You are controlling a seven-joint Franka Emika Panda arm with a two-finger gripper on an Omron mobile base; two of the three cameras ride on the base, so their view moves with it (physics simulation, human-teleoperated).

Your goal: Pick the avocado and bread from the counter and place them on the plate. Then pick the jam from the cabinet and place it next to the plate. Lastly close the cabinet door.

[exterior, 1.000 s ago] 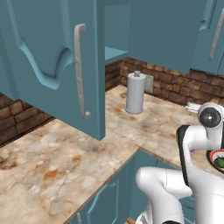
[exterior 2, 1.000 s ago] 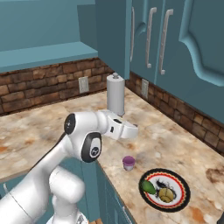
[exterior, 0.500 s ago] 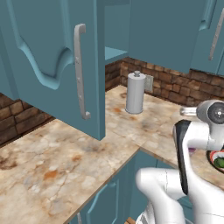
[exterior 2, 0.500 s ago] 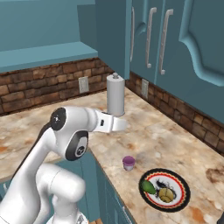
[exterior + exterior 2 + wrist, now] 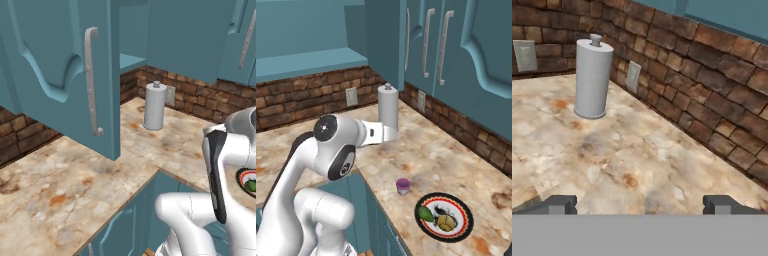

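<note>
Beside the plate [image 5: 468, 220] sits the jam [image 5: 402, 186]; claw [image 5: 640, 204] spread and empty, cabinet door [image 5: 60, 70] looks rigid, best pushed by its handle [image 5: 91, 82].

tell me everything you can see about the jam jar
The jam is a small squat pale lilac jar with a deeper purple lid. It stands upright on the counter near its front edge, just left of the plate in the right base view and apart from it. Nothing touches it but the counter.
</note>
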